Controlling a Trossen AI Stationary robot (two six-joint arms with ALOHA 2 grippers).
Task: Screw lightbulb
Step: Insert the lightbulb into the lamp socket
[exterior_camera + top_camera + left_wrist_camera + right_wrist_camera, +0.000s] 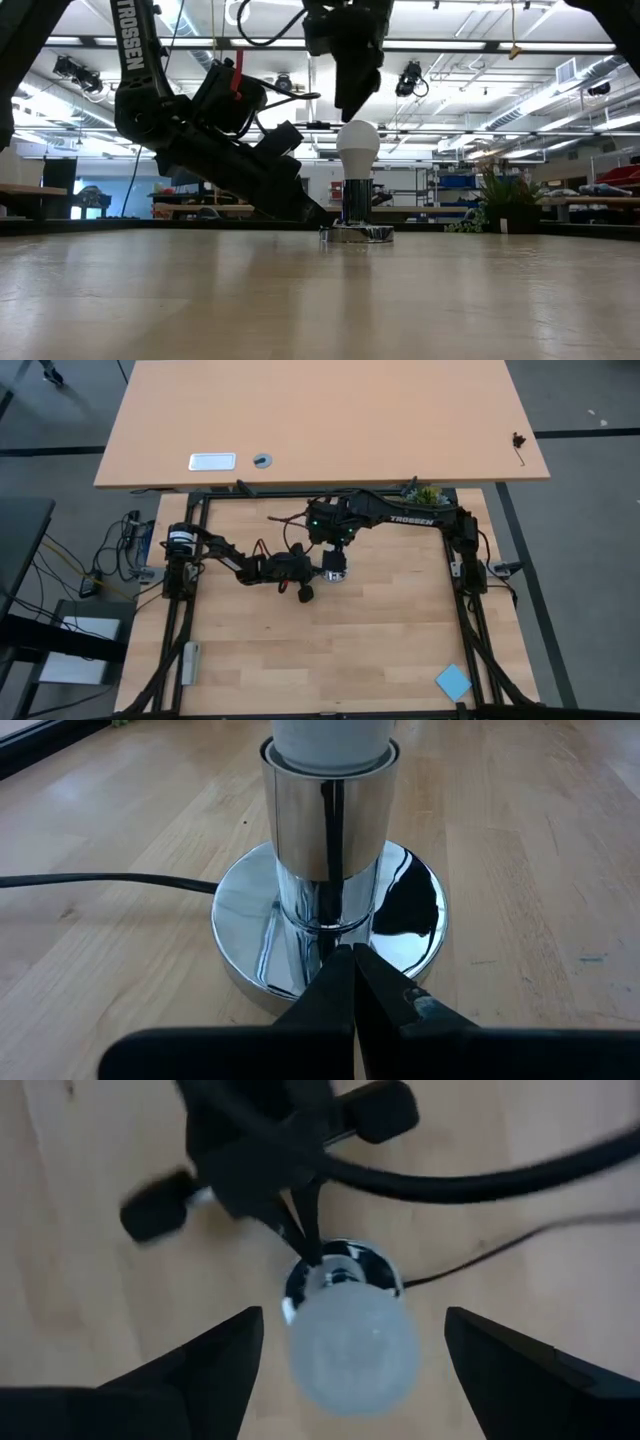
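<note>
The white lightbulb (358, 145) stands upright with its lower end in the shiny silver socket base (355, 234) near the table's middle. It also shows in the right wrist view (352, 1345). The base's black cord (100, 880) runs off over the table. My right gripper (355, 95) hangs just above the bulb, pointing down, open, with its fingers (215, 1350) wide on either side of the bulb and apart from it. My left gripper (353, 958) is shut, low at the base. My left gripper has its shut fingertips on the flat disc of the socket base (330, 945), close in front of the upright stem. The fingers come slanting down from the table's left. The base stands flat on the table.
A blue square pad (453, 681) lies at the near right and a small grey object (190, 660) at the near left. A light desk (320, 420) stands beyond the far edge, with a small green plant (425, 493) by it. Black frame rails (465, 610) border the table.
</note>
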